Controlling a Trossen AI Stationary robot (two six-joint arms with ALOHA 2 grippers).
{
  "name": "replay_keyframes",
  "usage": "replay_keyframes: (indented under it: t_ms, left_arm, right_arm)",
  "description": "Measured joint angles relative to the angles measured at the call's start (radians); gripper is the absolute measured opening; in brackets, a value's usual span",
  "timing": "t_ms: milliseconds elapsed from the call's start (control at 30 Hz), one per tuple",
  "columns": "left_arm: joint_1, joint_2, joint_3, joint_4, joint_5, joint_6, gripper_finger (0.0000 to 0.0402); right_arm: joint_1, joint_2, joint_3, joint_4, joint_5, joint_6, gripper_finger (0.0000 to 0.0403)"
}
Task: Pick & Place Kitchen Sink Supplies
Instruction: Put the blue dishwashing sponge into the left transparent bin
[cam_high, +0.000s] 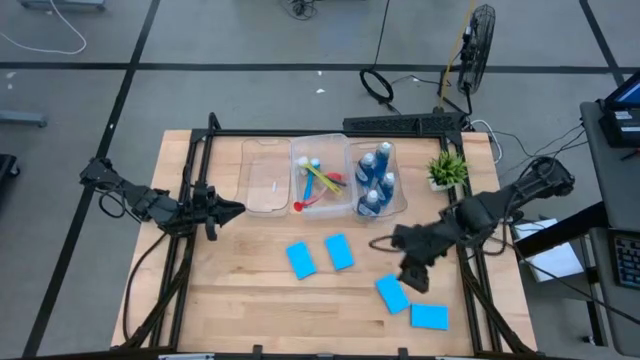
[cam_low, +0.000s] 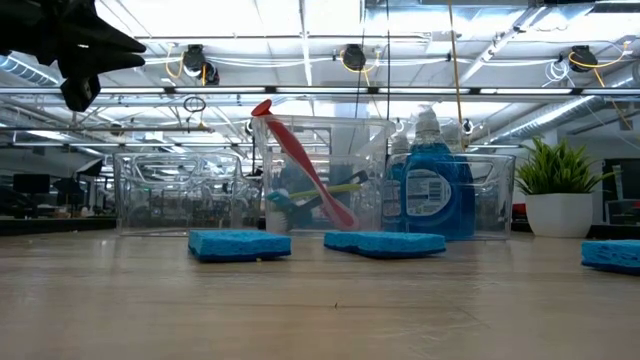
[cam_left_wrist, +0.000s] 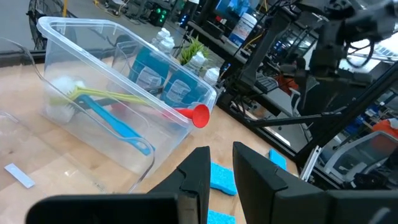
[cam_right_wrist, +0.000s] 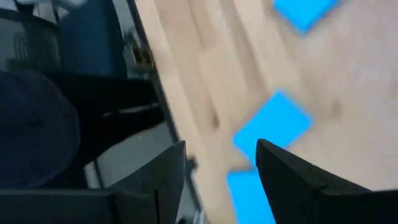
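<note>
Nearest my edge of the table (cam_high: 250, 300) I see four flat blue sponges: one at the front right corner (cam_high: 430, 317), a second just beside it (cam_high: 392, 294), and two more side by side toward the middle (cam_high: 301, 260) (cam_high: 340, 252). My right gripper (cam_high: 415, 277) hangs over the first pair, and through its wrist camera I see its jaws spread with nothing between them, a sponge (cam_right_wrist: 272, 126) lying on the wood below. My left gripper (cam_high: 228, 211) waits over the left half of the table, at the front corner of the bins; its two fingers (cam_left_wrist: 194, 177) stand with only a narrow gap and hold nothing. Farther back sit three clear bins in a row: the left one (cam_high: 265, 178) looks bare, the middle one (cam_high: 318, 176) holds the long-handled brushes, with the red brush (cam_high: 312, 203) leaning out over its front wall, and the right one (cam_high: 380, 205) holds the blue bottles (cam_high: 376, 180). A small potted plant (cam_high: 446, 169) stands just right of the bins.
</note>
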Motion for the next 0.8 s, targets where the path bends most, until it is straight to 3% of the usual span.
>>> replay_keyframes:
  t_ms: [267, 667, 800]
  left_arm:
    - [0.0, 0.0, 0.0, 0.0, 0.0, 0.001, 0.0072]
    - [0.0, 0.0, 0.0, 0.0, 0.0, -0.005, 0.0072]
    - [0.0, 0.0, 0.0, 0.0, 0.0, -0.031, 0.0072]
  right_arm:
    - [0.18, 0.004, -0.076, 0.002, -0.028, 0.179, 0.0183]
    - [0.356, 0.005, -0.515, 0.299, -0.036, 0.301, 0.0183]
    - [0.361, 0.005, -0.626, 0.436, -0.125, 0.335, 0.0183]
